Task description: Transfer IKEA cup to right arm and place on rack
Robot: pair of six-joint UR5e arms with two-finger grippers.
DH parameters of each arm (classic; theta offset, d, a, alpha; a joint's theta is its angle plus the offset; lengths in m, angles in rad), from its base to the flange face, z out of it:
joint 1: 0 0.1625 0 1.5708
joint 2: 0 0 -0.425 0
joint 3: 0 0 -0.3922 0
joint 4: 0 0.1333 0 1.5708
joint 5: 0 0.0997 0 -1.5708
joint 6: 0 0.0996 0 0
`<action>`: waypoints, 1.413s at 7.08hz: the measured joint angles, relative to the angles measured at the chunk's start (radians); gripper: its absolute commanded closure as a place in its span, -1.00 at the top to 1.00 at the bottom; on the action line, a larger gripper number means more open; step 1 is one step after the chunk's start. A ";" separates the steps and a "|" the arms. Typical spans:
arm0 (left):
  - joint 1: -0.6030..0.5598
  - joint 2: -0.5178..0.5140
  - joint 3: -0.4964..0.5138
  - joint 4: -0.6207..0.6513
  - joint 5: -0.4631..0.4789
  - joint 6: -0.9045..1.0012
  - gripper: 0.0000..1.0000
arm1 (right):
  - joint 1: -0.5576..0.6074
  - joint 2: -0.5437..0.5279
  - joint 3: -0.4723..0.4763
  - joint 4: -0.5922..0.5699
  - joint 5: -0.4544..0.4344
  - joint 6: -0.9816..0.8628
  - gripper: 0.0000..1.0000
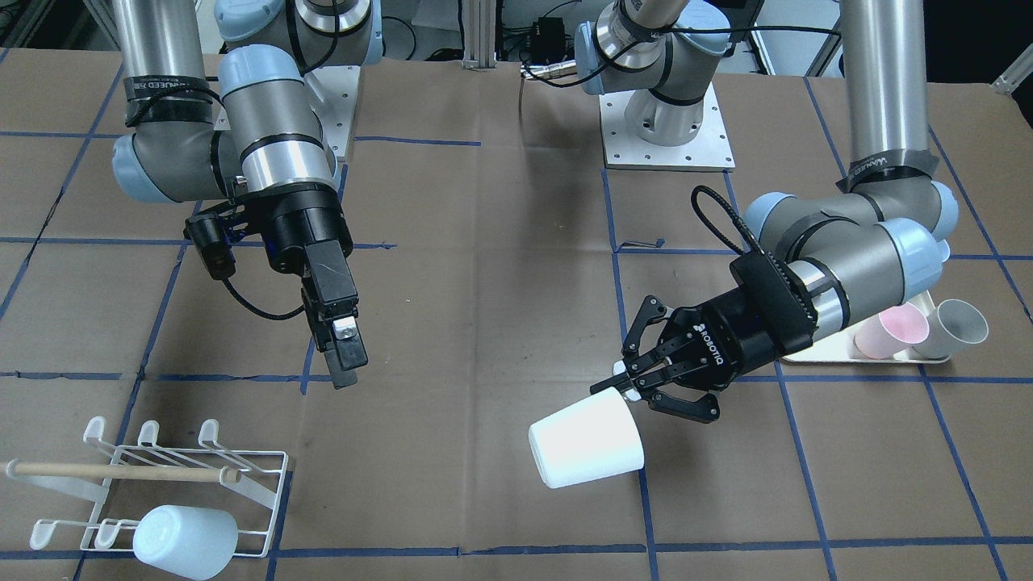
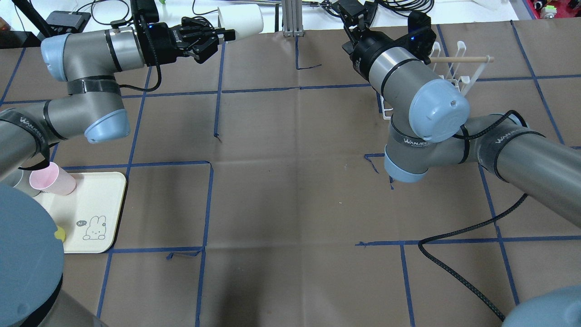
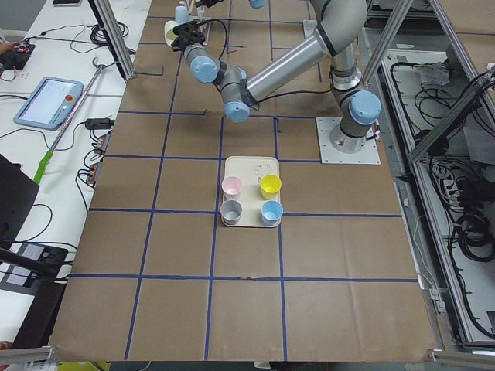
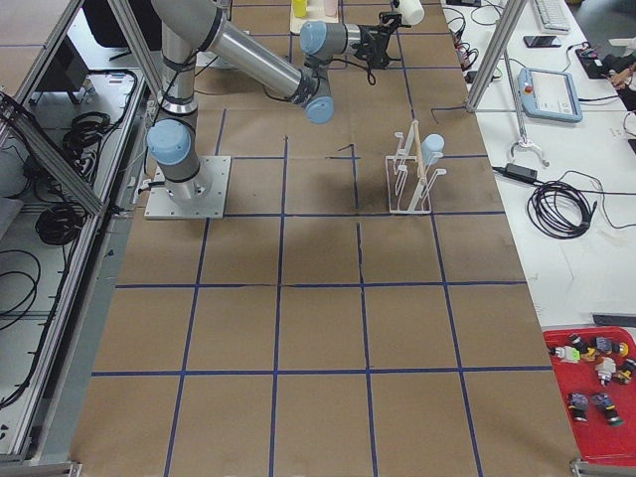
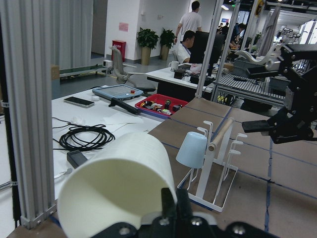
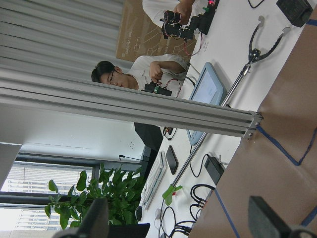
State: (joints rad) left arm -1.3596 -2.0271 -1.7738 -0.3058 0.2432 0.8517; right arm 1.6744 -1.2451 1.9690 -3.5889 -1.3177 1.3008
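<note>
While left gripper (image 1: pixel 628 393) clamps IKEA cup (image 1: pixel 583 442) | right gripper (image 1: pixel 345 367) well apart, spread

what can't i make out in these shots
- Overhead: the rack is mostly behind the right arm, its hung cup hidden.
- Front-facing: the left arm covers most of the tray, hiding its yellow cup and blue cup.
- Right wrist: the right gripper shows only blurred fingertips at the bottom edge.

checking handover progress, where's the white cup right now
In the front-facing view the white cup is right of centre, held sideways by the left gripper, apart from the right gripper.
</note>
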 measured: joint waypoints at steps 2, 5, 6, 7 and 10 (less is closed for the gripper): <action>-0.030 -0.041 -0.065 0.199 -0.064 -0.032 -0.91 | -0.005 0.000 0.000 -0.001 0.000 0.000 1.00; -0.049 -0.045 -0.190 0.450 -0.069 -0.156 -0.88 | -0.005 0.000 -0.006 -0.002 0.000 0.000 1.00; -0.056 -0.037 -0.189 0.471 -0.061 -0.217 -0.89 | -0.005 0.001 -0.007 -0.002 0.000 0.000 1.00; -0.071 -0.021 -0.186 0.480 -0.032 -0.268 -0.87 | -0.006 0.003 -0.007 -0.003 -0.002 0.002 0.99; -0.113 -0.008 -0.140 0.477 0.049 -0.356 -0.84 | -0.001 0.001 0.003 -0.001 -0.008 0.007 0.99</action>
State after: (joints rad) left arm -1.4723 -2.0354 -1.9135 0.1711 0.2924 0.4956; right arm 1.6730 -1.2441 1.9717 -3.5899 -1.3254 1.3081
